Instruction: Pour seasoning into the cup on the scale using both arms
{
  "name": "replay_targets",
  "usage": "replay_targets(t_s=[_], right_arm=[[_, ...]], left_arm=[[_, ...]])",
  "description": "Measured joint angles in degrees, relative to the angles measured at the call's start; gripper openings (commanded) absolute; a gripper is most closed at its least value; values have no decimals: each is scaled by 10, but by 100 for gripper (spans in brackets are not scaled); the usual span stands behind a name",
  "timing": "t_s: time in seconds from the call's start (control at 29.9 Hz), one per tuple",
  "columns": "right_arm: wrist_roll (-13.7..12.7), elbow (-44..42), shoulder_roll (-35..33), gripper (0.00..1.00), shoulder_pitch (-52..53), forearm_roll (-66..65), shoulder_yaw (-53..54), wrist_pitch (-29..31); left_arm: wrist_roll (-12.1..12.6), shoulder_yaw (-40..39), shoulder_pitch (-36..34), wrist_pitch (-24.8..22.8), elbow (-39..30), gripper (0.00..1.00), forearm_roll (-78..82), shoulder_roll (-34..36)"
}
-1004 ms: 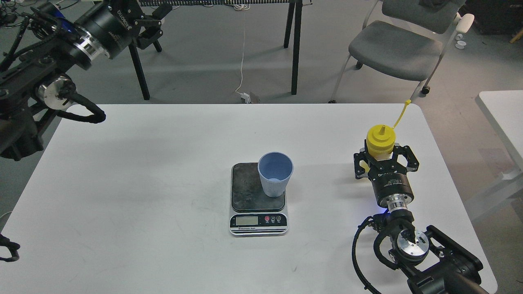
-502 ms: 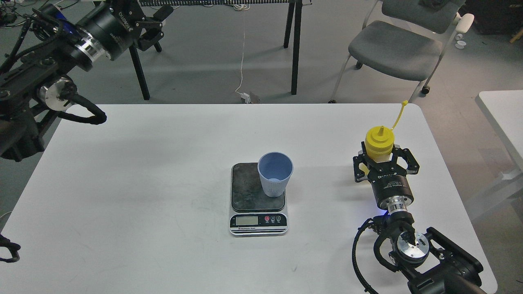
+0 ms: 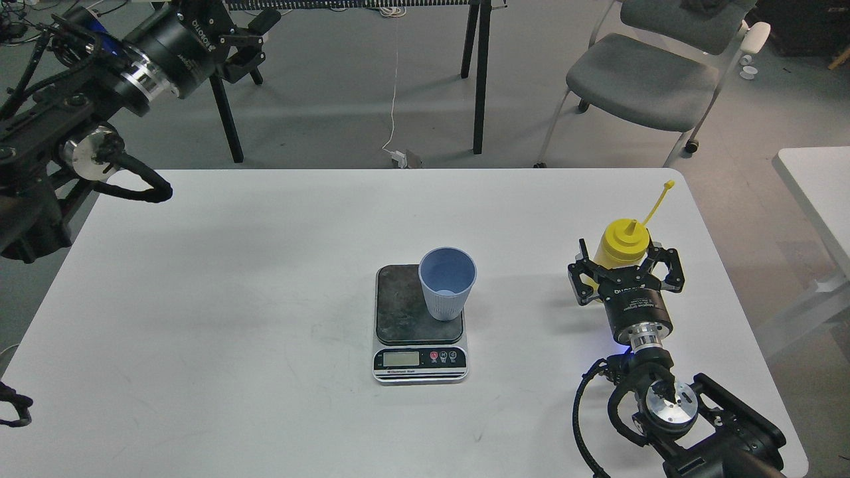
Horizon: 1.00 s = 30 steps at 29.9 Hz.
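Observation:
The yellow seasoning bottle (image 3: 623, 247) stands at the right side of the white table (image 3: 265, 265), its capped tether (image 3: 657, 199) sticking up to the right. My right gripper (image 3: 626, 262) reaches it from the near side, fingers (image 3: 579, 282) spread wide on both sides of its lower body, which they partly hide. The jaws look open. The light blue cup (image 3: 447, 281) stands empty on the right part of the scale (image 3: 418, 318), left of the bottle. My left gripper (image 3: 254, 44) is raised at the far left, beyond the table, open and empty.
A grey chair (image 3: 644, 79) and black table legs (image 3: 479, 73) stand on the floor beyond the table. A second white table (image 3: 817, 192) is at the right edge. A white cable (image 3: 395, 86) runs down to the floor.
The bottle has dropped lower and now leans its nozzle to the right. My right gripper's fingers have spread wider and drawn slightly toward me. My left arm stayed still.

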Motion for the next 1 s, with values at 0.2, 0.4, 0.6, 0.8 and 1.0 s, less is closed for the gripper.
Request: replay_targets(t_s=[0.2,0.4,0.6,0.8,1.0], right_arm=[[0,33,-8,99,-45,1,3,0],[1,92,-47,99,-92,2,8,0],[1,137,-89,99,-134,2,10,0],[1,178,-191,99,-178,0,8,0],[-6,110,-330,99,-157,-26,6,0]], left_arm=[[0,0,0,0,0,99,0,0],[0,0,0,0,0,99,0,-2],[0,0,1,0,0,99,0,-3],[0,-1,2,0,0,99,0,0],[0,-4,4,0,0,99,-2,1]])
